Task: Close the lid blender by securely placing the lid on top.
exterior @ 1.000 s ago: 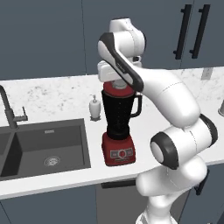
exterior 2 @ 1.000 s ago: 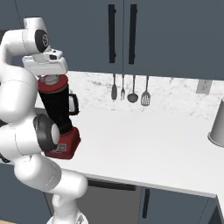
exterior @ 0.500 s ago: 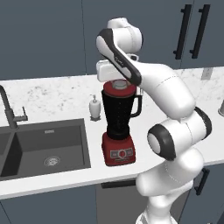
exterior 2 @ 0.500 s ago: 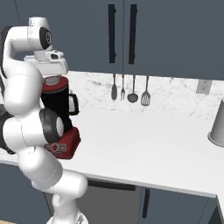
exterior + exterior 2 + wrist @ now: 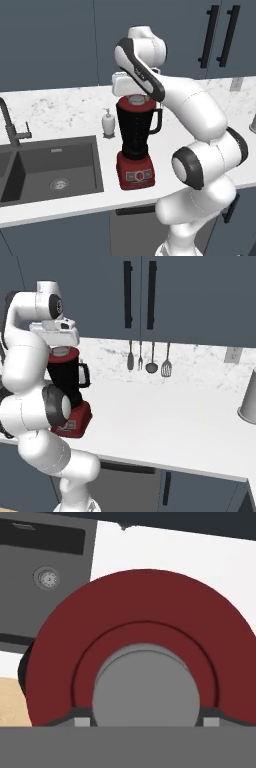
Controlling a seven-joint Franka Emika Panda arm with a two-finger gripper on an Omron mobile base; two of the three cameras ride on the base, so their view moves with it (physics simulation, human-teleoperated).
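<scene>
We have the lid [image 5: 145, 657] sitting on the mouth of the blender [image 5: 136, 145], which stands on the counter [image 5: 165, 421] beside the sink [image 5: 50, 170]. Our gripper [image 5: 145, 722] is closed on the grey centre cap (fingertips barely visible). We judge it best to press straight down and check it sits level before letting go.

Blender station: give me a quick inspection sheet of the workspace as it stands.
Surface: white counter.
Job's things: red lid sits on the black jar of the blender, upright on its red base.
Clutter: soap dispenser beside the blender; grey canister far right.
Grippers: gripper shut on the lid's grey centre cap.
Cables: nothing seen.
Surroundings: sink with faucet, hanging utensils, dark cabinets.
</scene>
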